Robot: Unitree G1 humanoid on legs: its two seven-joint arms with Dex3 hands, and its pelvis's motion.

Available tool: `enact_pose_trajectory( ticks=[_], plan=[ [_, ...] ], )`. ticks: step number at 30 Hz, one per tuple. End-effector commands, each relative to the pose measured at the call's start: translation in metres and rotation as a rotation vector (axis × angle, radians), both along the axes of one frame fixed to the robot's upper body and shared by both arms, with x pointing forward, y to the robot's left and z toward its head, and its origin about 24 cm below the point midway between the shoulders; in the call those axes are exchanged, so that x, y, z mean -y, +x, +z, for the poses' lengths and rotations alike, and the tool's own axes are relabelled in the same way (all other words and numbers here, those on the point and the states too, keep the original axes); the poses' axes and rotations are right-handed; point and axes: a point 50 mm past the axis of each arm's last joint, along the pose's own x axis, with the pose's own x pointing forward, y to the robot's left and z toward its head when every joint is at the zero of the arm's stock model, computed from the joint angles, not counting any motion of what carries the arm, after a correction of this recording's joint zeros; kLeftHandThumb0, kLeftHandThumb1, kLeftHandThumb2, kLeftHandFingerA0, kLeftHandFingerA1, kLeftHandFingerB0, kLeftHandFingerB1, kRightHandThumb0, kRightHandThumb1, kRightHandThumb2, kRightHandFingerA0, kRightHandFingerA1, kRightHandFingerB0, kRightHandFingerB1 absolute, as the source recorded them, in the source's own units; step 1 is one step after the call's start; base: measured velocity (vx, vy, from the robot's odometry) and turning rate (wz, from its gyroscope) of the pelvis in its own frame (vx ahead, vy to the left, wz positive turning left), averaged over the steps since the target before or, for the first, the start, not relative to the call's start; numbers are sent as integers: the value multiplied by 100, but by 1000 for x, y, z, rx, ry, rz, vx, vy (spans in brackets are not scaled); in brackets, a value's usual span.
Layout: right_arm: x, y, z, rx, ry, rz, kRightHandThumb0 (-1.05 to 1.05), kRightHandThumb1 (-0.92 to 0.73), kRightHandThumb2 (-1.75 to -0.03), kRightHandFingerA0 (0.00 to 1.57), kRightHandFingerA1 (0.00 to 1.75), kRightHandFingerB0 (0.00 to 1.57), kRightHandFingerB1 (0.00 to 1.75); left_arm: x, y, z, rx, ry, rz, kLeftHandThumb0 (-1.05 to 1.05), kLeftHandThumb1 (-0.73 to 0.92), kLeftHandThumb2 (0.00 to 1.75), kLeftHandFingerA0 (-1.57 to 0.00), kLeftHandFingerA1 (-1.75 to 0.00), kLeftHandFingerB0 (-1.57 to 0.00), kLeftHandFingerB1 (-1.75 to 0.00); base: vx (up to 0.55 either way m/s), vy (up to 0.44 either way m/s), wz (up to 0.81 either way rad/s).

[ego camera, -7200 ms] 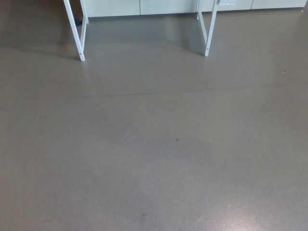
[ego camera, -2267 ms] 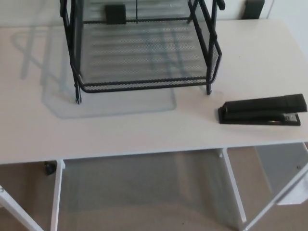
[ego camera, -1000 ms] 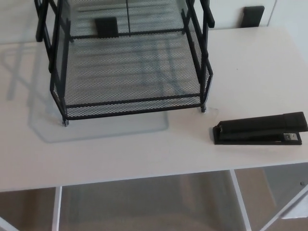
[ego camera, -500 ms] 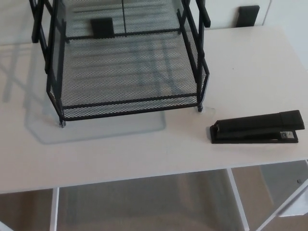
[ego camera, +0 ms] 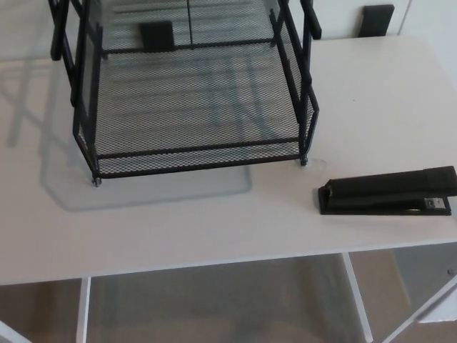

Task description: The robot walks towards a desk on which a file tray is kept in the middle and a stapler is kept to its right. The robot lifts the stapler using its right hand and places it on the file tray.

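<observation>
Seeing a black mesh file tray [ego camera: 200,149] upper centre on my white counter [ego camera: 178,221], long black stapler [ego camera: 389,193] lying apart at right; neither hand shows, so I cannot tell grip

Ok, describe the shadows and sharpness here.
Head view: even, soft lighting; the file tray throws a pale grey shadow leftward and forward on the desk; the stapler has only a thin shadow along its near edge; whole picture slightly soft, no strong glare.
</observation>
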Motion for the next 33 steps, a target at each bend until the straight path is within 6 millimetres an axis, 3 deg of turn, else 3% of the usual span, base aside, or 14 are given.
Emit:
enact_pose_trajectory(
  ticks=[1,5,6,8,9,11,12,14,15,23,25,27,29,33],
  plan=[
    [-85,19,33,-194,-303,382,-74,-42,-76,0,13,0,7,0,-5,-1,10,-15,22,-51,67,60,-48,-51,-36,-39,0,0,0],
    [-120,34,6,-347,-447,501,-74,-43,-79,0,0,1,10,0,-9,-2,7,-32,63,-48,66,59,-54,-51,-38,-39,0,0,0],
    [-121,34,6,-349,-447,501,-74,-43,-79,0,0,1,10,0,-9,-2,7,-32,63,-48,66,59,-54,-51,-38,-39,0,0,0],
    [-127,37,0,-372,-463,514,-71,-39,-72,0,11,0,18,0,-9,-2,18,-43,77,-47,66,59,-54,-51,-37,-39,0,0,0],
    [-131,40,-4,-389,-466,519,-68,-43,-54,0,13,0,22,-1,-8,-2,16,-39,69,-48,67,59,-54,-50,-38,-39,0,0,0],
    [-138,43,-11,-417,-474,525,-68,-43,-54,0,13,0,22,-1,-6,-1,15,-32,58,-48,67,59,-54,-50,-38,-39,0,0,0],
    [-152,49,-30,-463,-535,560,-69,-38,-70,0,11,1,19,-1,-5,0,14,-31,43,-49,68,59,-53,-49,-35,-39,0,0,0],
    [-156,51,-34,-478,-557,564,-69,-38,-72,0,12,3,19,0,-5,-1,15,-32,44,-48,68,59,-54,-49,-35,-38,0,0,0],
    [-166,54,-49,-491,-581,577,-66,-39,-81,1,12,8,24,0,-4,-1,5,-26,30,-51,67,59,-53,-50,-36,-39,0,0,0],
    [-176,63,-72,-581,-659,576,-70,-40,-79,0,11,10,22,0,-8,-1,-20,-6,-5,-51,66,60,-51,-50,-39,-39,0,0,0],
    [-176,66,-74,-578,-679,554,-64,-36,-82,0,25,2,31,0,-7,-1,-20,-5,-11,-51,66,60,-51,-50,-39,-39,0,0,0],
    [-176,69,-76,-598,-648,530,-69,-39,-80,0,16,3,30,0,-8,-2,-24,-5,-13,-51,66,60,-50,-49,-39,-39,0,0,0],
    [-177,71,-79,-616,-718,529,-67,-37,-83,0,23,0,31,1,-8,-3,-25,-7,-4,-50,66,60,-52,-50,-40,-39,0,0,0],
    [-179,71,-85,-654,-798,530,-68,-39,-84,0,20,3,32,1,-7,-3,-28,-8,-4,-49,66,60,-51,-49,-39,-39,0,0,0]
  ],
)
